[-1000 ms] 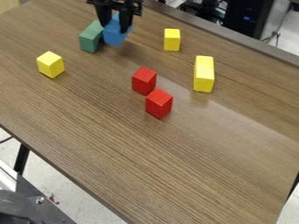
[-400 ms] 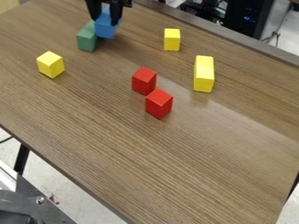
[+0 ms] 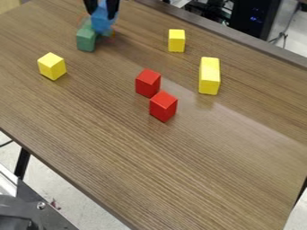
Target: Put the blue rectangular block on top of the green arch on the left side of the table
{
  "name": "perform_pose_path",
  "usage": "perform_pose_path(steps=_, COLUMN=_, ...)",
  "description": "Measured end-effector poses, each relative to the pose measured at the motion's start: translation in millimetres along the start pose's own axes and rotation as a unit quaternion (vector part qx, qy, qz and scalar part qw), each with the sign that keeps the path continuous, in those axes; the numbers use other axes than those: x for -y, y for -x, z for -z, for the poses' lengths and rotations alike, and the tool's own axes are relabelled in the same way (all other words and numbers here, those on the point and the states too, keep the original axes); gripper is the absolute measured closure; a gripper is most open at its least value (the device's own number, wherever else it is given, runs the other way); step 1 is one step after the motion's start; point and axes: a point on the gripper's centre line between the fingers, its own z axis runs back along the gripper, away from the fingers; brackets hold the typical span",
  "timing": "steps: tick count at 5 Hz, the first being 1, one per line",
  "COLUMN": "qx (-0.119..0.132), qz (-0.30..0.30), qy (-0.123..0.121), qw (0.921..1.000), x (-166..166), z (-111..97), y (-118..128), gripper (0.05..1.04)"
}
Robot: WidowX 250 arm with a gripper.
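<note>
The black gripper (image 3: 103,10) hangs at the top edge, left of centre, shut on the blue block (image 3: 103,19). Held between the fingers, the blue block overlaps the upper right part of a green block (image 3: 86,39) in the view. Whether the two touch I cannot tell. The green block rests on the wooden table (image 3: 180,166); its upper part is partly hidden, and an arch shape cannot be made out.
A yellow cube (image 3: 52,66) sits at the left. Two red blocks (image 3: 148,83) (image 3: 163,106) stand near the centre, corner to corner. A short yellow block (image 3: 176,41) and a longer yellow block (image 3: 209,76) are to the right, near the table's far edge.
The gripper has moved up and to the left in the view with the blue block. The green block has shifted slightly to the left. The yellow and red blocks stayed put.
</note>
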Motion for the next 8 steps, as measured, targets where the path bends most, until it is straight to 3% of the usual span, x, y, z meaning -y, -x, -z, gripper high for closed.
perform_pose_path(steps=2, qx=-0.002, qz=0.002, qy=0.023, qw=0.9997, x=1, z=-5, y=10, gripper=0.551)
perform_pose_path(steps=3, qx=-0.003, qz=0.011, qy=0.023, qw=0.9997, x=0, z=-9, y=14, gripper=0.551)
perform_pose_path(steps=8, qx=-0.026, qz=0.022, qy=-0.006, qw=0.9994, x=-9, z=-1, y=25, gripper=0.551)
